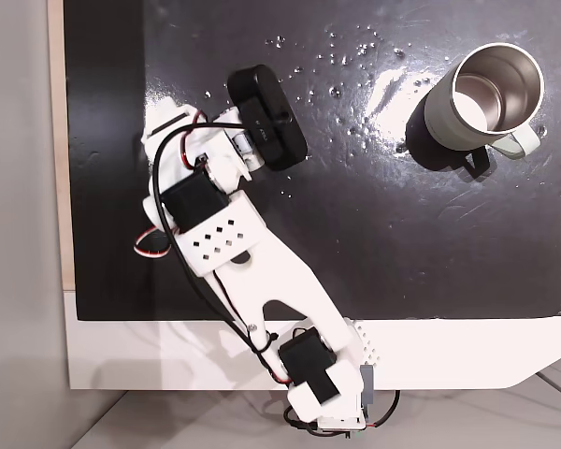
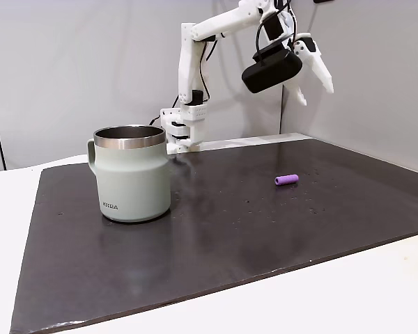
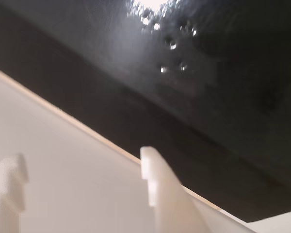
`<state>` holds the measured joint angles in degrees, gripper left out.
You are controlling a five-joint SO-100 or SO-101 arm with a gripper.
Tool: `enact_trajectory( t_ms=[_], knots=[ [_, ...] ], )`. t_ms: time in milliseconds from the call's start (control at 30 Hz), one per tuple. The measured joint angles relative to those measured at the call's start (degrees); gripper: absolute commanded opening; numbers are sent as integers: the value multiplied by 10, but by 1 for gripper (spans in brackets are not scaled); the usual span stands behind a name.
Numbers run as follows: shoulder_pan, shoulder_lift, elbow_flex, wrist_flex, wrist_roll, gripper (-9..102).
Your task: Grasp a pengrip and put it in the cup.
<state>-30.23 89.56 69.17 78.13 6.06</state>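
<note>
Hand high, pengrip low on the surface

In a fixed view the hand (image 2: 313,87) hangs raised with fingers spread, holding nothing; the pengrip (image 2: 286,179) lies below and slightly left, long axis left-right, well apart from the cup (image 2: 132,177).

White 3D-printed plastic arm (image 1: 262,271) with black servo blocks, black and red cables, a perforated plate, black wrist camera (image 1: 266,117).

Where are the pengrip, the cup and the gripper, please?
pengrip (image 2: 286,179): a fixed view, middle of its purple side.
cup (image 2: 136,182): a fixed view, front of its outer wall.
gripper (image 2: 314,89): a fixed view, midway between the white fingers' tips.
</note>
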Motion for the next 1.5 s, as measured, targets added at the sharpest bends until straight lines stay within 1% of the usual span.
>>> enact_trajectory(
  t_ms=[233, 433, 667, 833, 1100, 1233, 1300, 1500],
  knots=[
    [71, -99, -67, 35, 65, 29],
    [110, -200, -141, 67, 78, 29],
    [114, -352, -295, 143, 79, 29],
    [115, -455, -438, 221, 78, 29],
    [115, -501, -473, 240, 77, 27],
    [115, -516, -473, 242, 77, 22],
    [115, -525, -474, 242, 77, 16],
    [115, -539, -475, 242, 77, 4]
  ],
)
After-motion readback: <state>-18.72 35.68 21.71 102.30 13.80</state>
